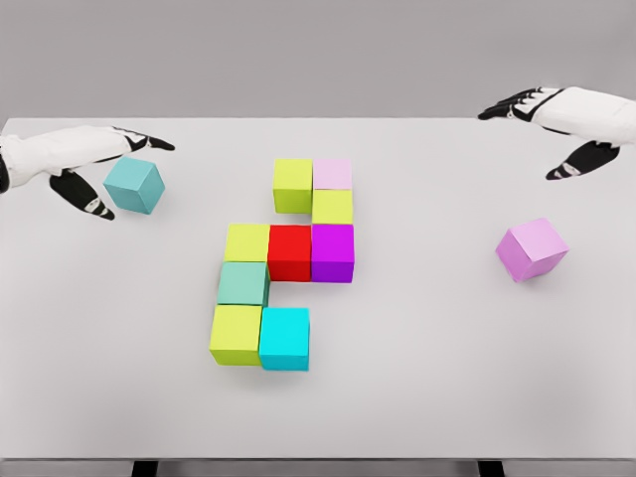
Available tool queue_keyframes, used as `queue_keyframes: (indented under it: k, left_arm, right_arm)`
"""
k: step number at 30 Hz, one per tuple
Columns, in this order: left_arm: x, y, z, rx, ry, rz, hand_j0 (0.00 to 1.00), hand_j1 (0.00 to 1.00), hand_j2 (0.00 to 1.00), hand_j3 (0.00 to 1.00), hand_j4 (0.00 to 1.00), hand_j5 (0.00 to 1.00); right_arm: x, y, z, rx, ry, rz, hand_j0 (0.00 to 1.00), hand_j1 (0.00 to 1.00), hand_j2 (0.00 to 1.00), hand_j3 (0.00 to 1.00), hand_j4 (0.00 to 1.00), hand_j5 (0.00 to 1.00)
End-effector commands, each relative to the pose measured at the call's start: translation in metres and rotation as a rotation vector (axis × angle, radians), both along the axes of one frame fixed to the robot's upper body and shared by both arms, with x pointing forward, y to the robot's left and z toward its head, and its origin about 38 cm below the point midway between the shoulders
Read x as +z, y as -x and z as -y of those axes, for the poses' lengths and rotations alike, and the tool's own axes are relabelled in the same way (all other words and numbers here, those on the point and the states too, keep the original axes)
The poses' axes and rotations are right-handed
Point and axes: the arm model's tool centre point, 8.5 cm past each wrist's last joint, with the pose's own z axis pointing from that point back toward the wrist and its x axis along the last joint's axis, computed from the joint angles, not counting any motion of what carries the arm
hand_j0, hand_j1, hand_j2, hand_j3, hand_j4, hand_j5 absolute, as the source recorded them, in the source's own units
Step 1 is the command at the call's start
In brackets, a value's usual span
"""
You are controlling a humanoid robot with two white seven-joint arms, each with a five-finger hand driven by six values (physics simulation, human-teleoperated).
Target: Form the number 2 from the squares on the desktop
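Grey wall fills the top of the frame, and below it a pale, matte worktop point(447, 397) spans nearly the full width, its far edge running straight across the upper part and its near edge showing along the bottom.

All the pieces are smooth, flat-coloured cubes with crisp corners. Nine of them sit packed face to face at the centre. At the top, a lime cube point(293, 185) touches a pale pink cube point(332, 174), with a yellow cube point(332, 207) just below the pink one. The middle row reads yellow-green cube point(246, 242), red cube point(290, 252), purple cube point(333, 252). Under its left end lies a sea-green cube point(243, 284), then a second lime cube point(236, 335) beside a cyan cube point(284, 338) at the bottom.

Two cubes stand well apart from the cluster. A teal cube point(134, 186) sits turned at an angle at the upper left, between the thumb and fingers of the left hand point(94, 174), which is spread wide around it without clearly touching. A lilac cube point(533, 248), also turned, rests alone at the right.

The right hand point(556, 134) hovers at the upper right corner, fingers loosely spread, holding nothing.

Wide bare surface lies left, right and below the cluster.
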Motion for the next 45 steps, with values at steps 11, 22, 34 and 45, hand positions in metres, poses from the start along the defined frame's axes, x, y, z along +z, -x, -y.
queue_keyframes:
  k: [11, 22, 34, 45]
  left_arm:
    - [-0.037, -0.027, -0.014, 0.112, 0.023, -0.054, 1.0, 1.0, 1.0, 1.0, 1.0, 1.0]
    - [-0.044, -0.039, -0.019, 0.144, -0.007, -0.068, 1.0, 1.0, 1.0, 1.0, 1.0, 1.0]
    - [-0.059, -0.055, -0.032, 0.217, -0.035, -0.052, 1.0, 1.0, 1.0, 1.0, 1.0, 1.0]
    - [-0.061, -0.058, -0.023, 0.196, -0.055, -0.039, 1.0, 1.0, 1.0, 1.0, 1.0, 1.0]
  right_arm:
    - [-0.015, 0.023, 0.021, -0.001, 0.104, -0.084, 1.0, 1.0, 1.0, 1.0, 1.0, 1.0]
    - [-0.028, 0.054, 0.043, -0.119, 0.032, -0.226, 1.0, 1.0, 1.0, 1.0, 1.0, 1.0]
    - [-0.049, 0.064, 0.039, -0.211, -0.082, -0.36, 1.0, 1.0, 1.0, 1.0, 1.0, 1.0]
    - [-0.076, 0.061, 0.04, -0.24, -0.106, -0.407, 1.0, 1.0, 1.0, 1.0, 1.0, 1.0]
